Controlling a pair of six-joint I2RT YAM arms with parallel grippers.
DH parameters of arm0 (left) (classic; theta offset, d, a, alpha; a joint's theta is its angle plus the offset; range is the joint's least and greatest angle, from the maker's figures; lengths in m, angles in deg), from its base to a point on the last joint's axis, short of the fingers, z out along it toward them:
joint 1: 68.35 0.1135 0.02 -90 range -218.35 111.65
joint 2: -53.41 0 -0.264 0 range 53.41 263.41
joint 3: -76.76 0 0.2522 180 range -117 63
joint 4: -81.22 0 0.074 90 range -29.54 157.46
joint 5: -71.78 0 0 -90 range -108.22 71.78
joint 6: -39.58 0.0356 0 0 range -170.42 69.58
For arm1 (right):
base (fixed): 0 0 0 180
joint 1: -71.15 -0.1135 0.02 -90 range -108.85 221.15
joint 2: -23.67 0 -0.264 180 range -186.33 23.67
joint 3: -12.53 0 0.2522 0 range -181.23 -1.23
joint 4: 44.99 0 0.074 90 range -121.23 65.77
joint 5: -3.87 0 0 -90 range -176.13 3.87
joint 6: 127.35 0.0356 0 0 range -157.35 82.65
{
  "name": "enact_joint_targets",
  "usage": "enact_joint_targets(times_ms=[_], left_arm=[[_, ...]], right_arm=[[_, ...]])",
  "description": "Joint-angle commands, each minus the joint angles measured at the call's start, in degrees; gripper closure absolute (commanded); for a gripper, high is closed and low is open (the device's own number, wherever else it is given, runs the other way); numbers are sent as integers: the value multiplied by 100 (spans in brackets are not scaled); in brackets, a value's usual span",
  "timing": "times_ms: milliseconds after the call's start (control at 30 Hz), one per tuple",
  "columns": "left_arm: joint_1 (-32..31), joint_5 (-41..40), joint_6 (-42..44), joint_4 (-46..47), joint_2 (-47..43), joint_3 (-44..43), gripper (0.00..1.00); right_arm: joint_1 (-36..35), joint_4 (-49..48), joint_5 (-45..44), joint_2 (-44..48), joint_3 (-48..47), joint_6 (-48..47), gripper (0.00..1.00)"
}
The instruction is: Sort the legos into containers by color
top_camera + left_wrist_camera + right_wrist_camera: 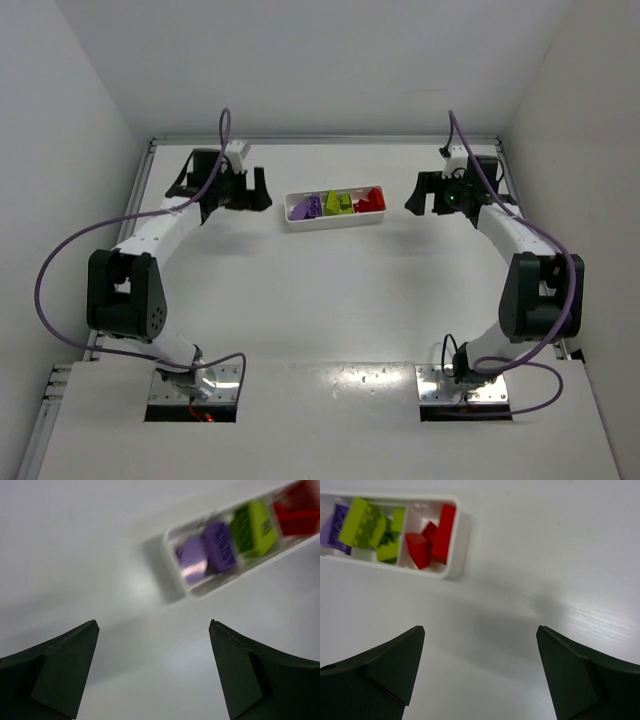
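Observation:
A long white tray (291, 213) lies at the far middle of the table. Its left compartment holds purple legos (308, 206), the middle one yellow-green legos (338, 203), the right one red legos (370, 200). My left gripper (250, 189) is open and empty, just left of the tray. My right gripper (424, 194) is open and empty, just right of it. In the left wrist view the tray (170, 567) with purple (207, 555), green (254, 527) and red (297, 515) legos is at upper right. In the right wrist view the tray (462, 540) shows red (432, 542), green (370, 527) and purple (335, 525) legos at upper left.
White walls close in on the left, the right and the back of the white table (330, 290). A purple cable (70, 250) loops beside the left arm, and another purple cable (530, 235) runs along the right arm.

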Motion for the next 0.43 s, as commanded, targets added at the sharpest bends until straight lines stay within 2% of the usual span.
enact_joint_targets(times_ms=[0,233,400], left_arm=[[216,-577,445,-345,-349,746,1],[331,-745,586,165,-419,1469,1],[436,-806,586,244,-314,1417,1]], right_arm=[[261,-4,-88,215,342,-441,6],[403,-181,-26,338,685,-502,6],[455,-181,-26,390,685,-503,6]])
